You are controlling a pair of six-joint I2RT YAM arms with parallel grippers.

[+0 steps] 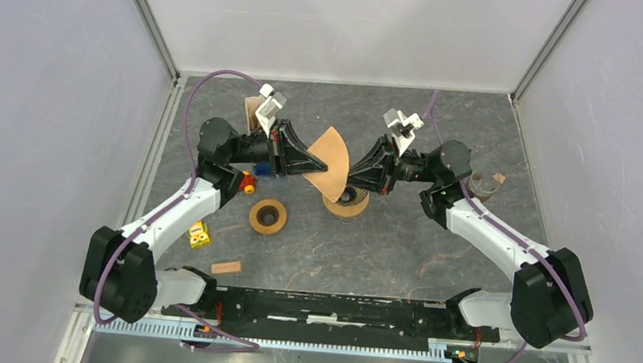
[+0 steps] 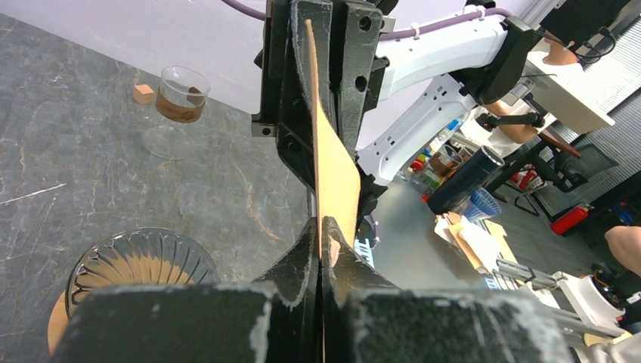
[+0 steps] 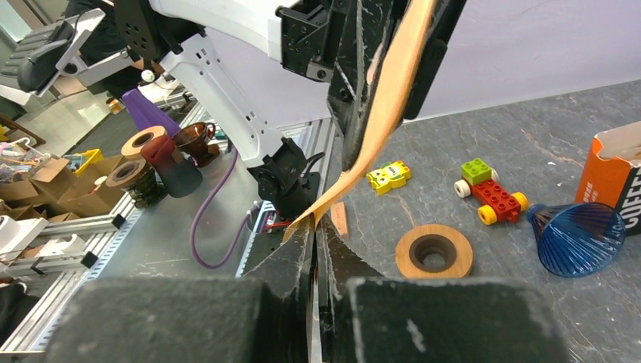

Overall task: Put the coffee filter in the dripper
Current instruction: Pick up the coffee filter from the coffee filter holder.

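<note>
1. Starting with the grey stone table (image 1: pixel 399 257), walled in white on three sides.
2. Reaching in from both near corners with the two arms, meeting tip to tip near the table's middle.
3. Holding the filter (image 1: pixel 330 158), a brown paper fan, broad side up between the two grippers, just above the dripper and not in it.
4. Clamping the left gripper (image 1: pixel 319 170) fully closed on one edge of the filter, fingers pressed flat against the paper.
5. Pinching the right gripper (image 1: pixel 353 182) closed on the far side of the same paper, with only the sheet between its fingertips.
6. Finding the dripper (image 1: pixel 346 204), ribbed glass on a wooden collar, standing upright right beneath the filter's lower corner.
7. Passing an orange box (image 3: pixel 616 170) standing behind the left arm, with a blue funnel (image 3: pixel 578 238) lying just beside it.
8. Noting a glass (image 2: pixel 181 98) upright near the right arm, with a small cube (image 2: pixel 143 94) just beside it.
9. Spotting a wooden ring (image 1: pixel 268 216) lying flat, left of the dripper and apart from it.
10. Picking out a toy car (image 3: pixel 487 195) between the ring and the box.
11. Ending nearer the arm bases with a yellow block (image 1: pixel 199 235) and a thin wooden block (image 1: pixel 226 268), near each other but apart.
</note>
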